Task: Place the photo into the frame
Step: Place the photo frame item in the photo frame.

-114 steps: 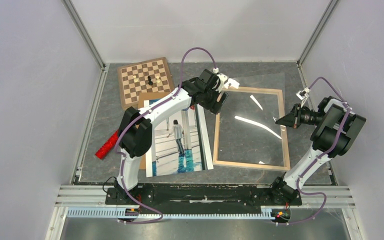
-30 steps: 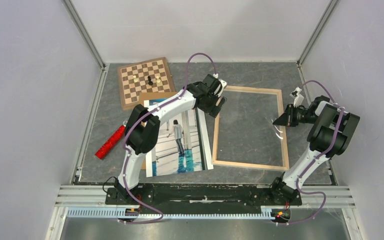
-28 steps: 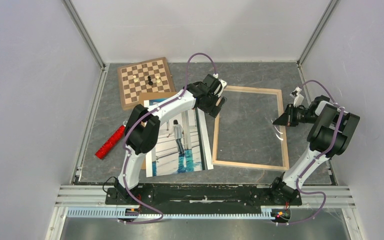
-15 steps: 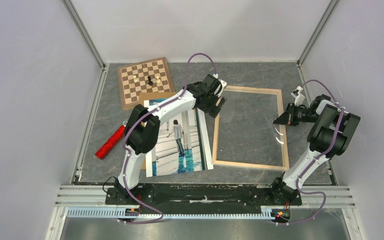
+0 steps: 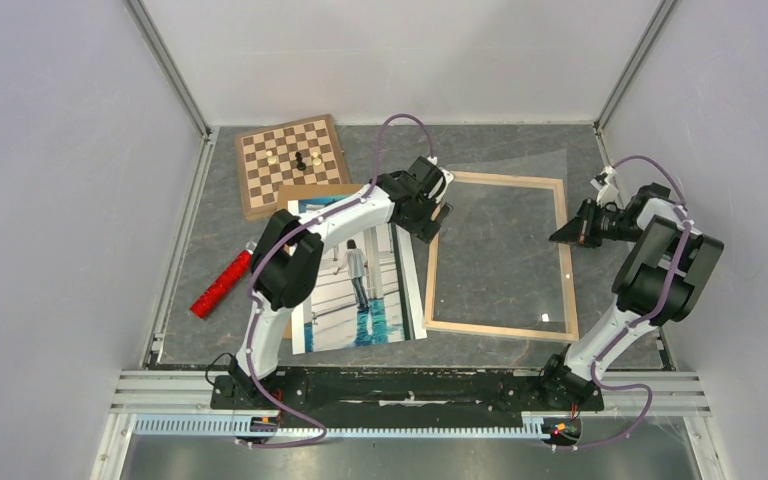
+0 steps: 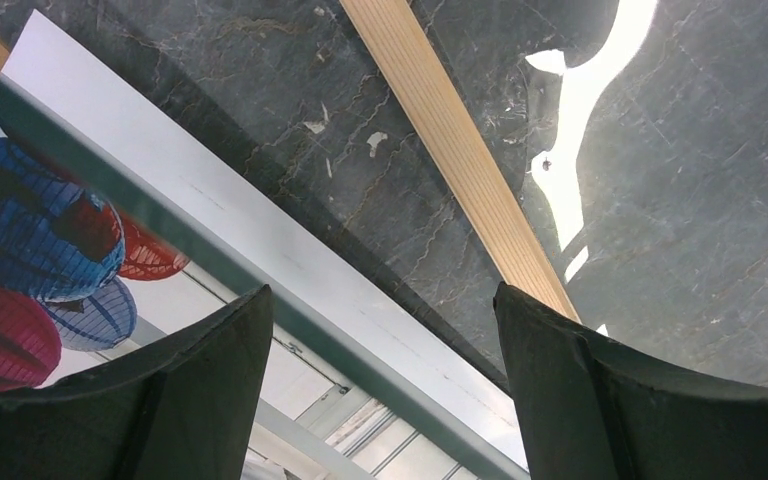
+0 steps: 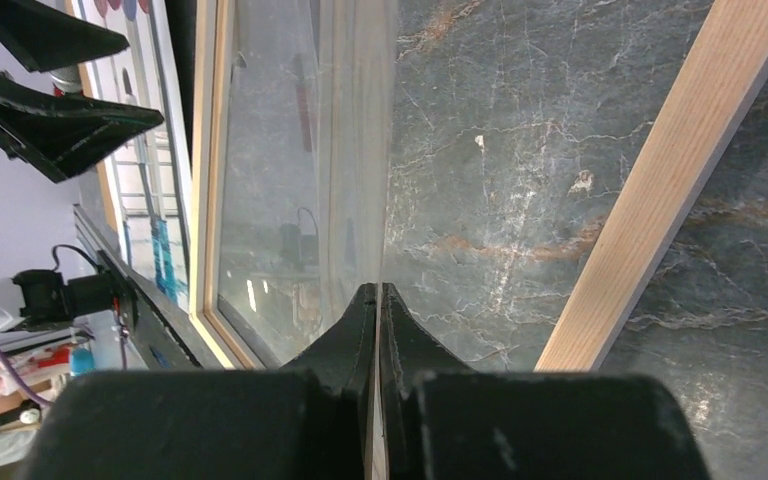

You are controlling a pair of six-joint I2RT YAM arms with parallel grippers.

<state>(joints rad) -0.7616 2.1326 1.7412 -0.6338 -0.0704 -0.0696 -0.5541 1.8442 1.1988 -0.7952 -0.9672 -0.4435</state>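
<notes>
1. Only the right wrist view shows the right tool [image 7: 378, 292] pinched shut on the edge of a clear pane [image 7: 290, 170] over the frame [image 5: 434, 270].
2. The left tool [image 5: 437, 212] gapes wide and empty above the frame's left bar; the photo [image 5: 355, 290] lies just left of it.
3. A strip of bench [image 6: 360, 190] shows between the photo's edge and that bar.

readable text: none is showing
photo [image 5: 358, 295]: its print is carrying no lettering
frame [image 5: 500, 330], right of the photo: its bars are bearing no mark
chessboard [image 5: 293, 160], beyond the photo: its border is showing no letters
</notes>
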